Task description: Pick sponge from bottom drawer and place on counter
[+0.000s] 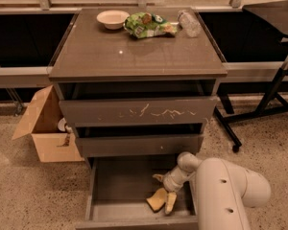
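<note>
The bottom drawer point(105, 186) is pulled open, and its flat grey floor shows. A pale yellow-tan sponge point(156, 200) lies on that floor near the front right. My gripper point(169, 196) reaches down into the drawer from the right and sits right at the sponge. It is open and does not hold it; I cannot tell whether it touches it. My white arm point(225, 190) covers the drawer's right side. The counter point(134, 51) is the glossy dark top of the cabinet above.
On the counter's far edge are a white bowl point(112, 18), a green snack bag point(148, 25) and a clear plastic bottle point(189, 23). The scratched top drawer front point(139, 111) and the middle drawer point(139, 144) overhang. A cardboard box point(45, 126) stands at the left, a black stand point(269, 99) at the right.
</note>
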Robot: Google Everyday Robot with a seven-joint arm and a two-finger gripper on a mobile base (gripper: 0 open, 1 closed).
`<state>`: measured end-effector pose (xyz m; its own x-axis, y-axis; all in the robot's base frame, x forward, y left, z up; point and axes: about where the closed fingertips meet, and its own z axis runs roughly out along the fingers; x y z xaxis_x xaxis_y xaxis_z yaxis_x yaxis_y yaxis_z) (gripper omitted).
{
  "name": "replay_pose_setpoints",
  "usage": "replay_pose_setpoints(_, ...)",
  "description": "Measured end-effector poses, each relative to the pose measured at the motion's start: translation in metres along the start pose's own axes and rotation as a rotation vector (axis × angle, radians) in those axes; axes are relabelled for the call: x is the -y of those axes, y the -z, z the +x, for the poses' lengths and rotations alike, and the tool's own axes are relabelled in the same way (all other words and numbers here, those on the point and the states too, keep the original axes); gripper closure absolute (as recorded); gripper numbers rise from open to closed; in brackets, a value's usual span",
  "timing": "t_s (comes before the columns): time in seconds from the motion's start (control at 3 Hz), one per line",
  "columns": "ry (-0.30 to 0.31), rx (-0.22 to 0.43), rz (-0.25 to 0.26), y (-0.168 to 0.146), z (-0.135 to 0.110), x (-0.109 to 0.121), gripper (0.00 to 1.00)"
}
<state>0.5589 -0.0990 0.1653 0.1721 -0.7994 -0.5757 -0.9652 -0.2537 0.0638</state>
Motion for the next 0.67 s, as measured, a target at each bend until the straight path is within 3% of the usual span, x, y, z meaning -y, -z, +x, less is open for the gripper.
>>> replay_pose_setpoints(0.67,0.011,0.008,-0.008,-0.03,0.015,0.008,0.0)
